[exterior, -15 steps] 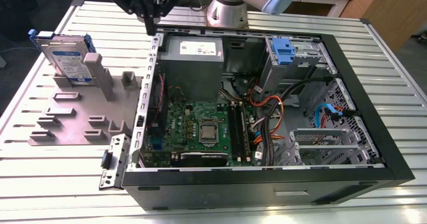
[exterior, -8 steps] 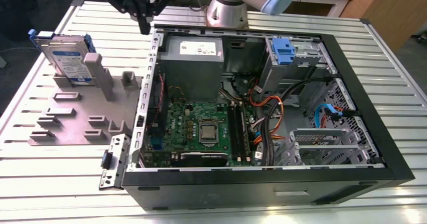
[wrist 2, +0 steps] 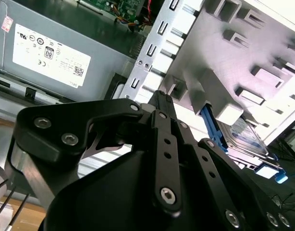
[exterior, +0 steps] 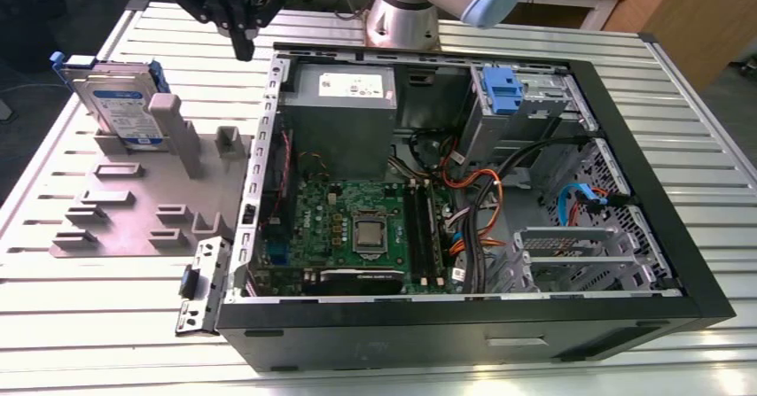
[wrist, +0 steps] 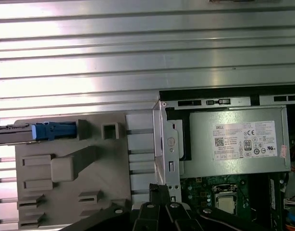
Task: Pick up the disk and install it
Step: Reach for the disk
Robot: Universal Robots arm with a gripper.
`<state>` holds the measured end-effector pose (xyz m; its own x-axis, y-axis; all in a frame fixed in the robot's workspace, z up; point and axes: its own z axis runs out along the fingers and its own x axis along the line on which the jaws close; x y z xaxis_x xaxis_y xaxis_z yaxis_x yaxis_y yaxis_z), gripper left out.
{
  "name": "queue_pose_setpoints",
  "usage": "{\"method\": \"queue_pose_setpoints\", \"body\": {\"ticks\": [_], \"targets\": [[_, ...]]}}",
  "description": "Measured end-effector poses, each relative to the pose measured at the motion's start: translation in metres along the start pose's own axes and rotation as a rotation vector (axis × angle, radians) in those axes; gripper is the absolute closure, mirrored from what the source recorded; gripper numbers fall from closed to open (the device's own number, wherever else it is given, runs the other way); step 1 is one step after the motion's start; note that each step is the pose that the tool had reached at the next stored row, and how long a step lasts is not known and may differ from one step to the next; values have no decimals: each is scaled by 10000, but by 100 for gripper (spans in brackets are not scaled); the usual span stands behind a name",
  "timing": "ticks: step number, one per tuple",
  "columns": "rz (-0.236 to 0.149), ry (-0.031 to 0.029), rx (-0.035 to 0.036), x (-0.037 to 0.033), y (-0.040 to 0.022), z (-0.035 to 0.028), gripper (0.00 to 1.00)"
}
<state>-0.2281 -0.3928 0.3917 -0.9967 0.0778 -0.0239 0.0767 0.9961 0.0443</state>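
Nearest in the exterior view is the black side wall of the open computer case (exterior: 414, 334), lying on a slatted metal table (exterior: 71, 325). Inside the case sits the green motherboard (exterior: 319, 219) with a processor in its socket (exterior: 368, 234); the markings on it are too small to make out. Orange and black cables (exterior: 473, 179) run beside it, towards the exterior view's right. Just outside the case, on the exterior view's left, lies a grey fixture plate (exterior: 130, 201) with raised blocks. The disk (exterior: 124, 112) stands on edge in a slot at the plate's far end, well apart from the case. Its white-and-blue label faces the camera, the print too fine to read, and its blue rail shows in both wrist views (wrist 2: 210, 125) (wrist: 54, 130). In the case's far corner is the grey power supply (exterior: 343, 121), bearing a white sticker (wrist 2: 51, 55) (wrist: 246, 142) printed in black with round certification marks and a small barcode. A blue latch piece (exterior: 503, 90) sits on the drive bay at the case's far side. The gripper (exterior: 244, 46) (wrist 2: 159, 98) (wrist: 159, 188) hangs over the case's far corner, between disk and power supply, touching neither, its jaws pressed together on nothing. Beyond the case rises the arm's base (exterior: 402, 15).
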Motion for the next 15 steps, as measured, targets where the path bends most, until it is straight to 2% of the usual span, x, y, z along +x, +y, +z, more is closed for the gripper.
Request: {"method": "queue_pose_setpoints", "body": {"ticks": [15], "targets": [[0, 0, 0, 72, -5, -1, 89]]}}
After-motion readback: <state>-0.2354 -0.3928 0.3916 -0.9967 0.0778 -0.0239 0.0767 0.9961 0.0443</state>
